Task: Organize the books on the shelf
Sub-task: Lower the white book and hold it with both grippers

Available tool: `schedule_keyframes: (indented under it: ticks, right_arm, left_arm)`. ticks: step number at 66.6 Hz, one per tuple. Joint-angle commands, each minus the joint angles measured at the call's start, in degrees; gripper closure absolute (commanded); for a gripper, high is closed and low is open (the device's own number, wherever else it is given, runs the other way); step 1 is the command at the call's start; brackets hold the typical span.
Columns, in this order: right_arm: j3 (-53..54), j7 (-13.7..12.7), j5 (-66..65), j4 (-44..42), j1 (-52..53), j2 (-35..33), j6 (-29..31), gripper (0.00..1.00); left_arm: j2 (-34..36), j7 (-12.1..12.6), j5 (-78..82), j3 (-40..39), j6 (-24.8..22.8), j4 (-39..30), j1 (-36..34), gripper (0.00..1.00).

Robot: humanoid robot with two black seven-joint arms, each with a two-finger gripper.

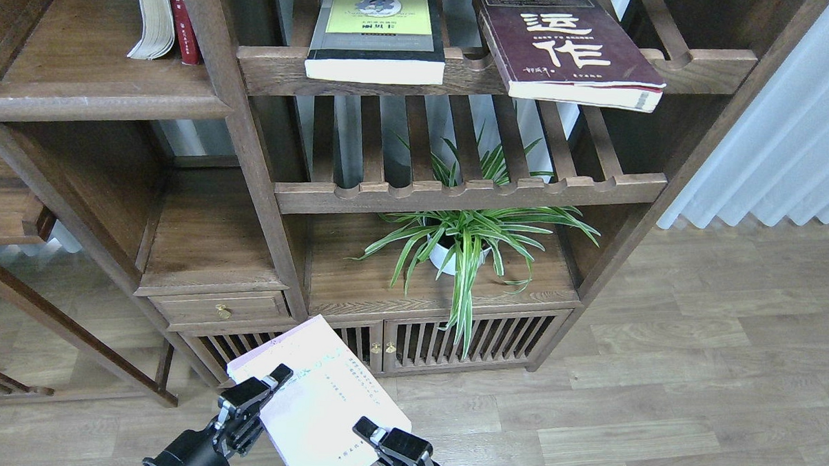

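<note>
The pale lavender-white book point(315, 402) is held low over the floor in front of the cabinet doors. My left gripper point(261, 388) is shut on its left edge, and my right gripper point(374, 433) is shut on its lower right edge. The thick yellow-green and black book point(377, 32) lies flat on the top slatted rack. The maroon book point(566, 48) with cream characters lies beside it, its corner overhanging the front rail. The solid shelf point(102, 101) with a rounded front edge is at the upper left.
A book with fanned cream pages point(153, 17) and a thin red-spined book point(182, 18) stand on the solid shelf's right end. A potted spider plant point(462, 245) sits under the lower slatted rack point(471, 190). A white curtain point(790, 136) hangs at right.
</note>
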Motion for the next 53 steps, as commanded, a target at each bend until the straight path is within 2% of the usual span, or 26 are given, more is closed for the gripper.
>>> schedule_keyframes:
  ticks: [1,53]
  right_arm:
    - [0.0,0.0,-0.1,-0.1,0.2,0.4,0.0,0.00]
    - [0.0,0.0,-0.1,-0.6,0.5,0.8,0.0,0.00]
  left_arm:
    - [1.1,-0.2,-0.2,-12.4,0.0,-0.4,0.1,0.98]
    - [3.0,-0.2,-0.3,-16.1,0.0,-0.1,-0.1,0.98]
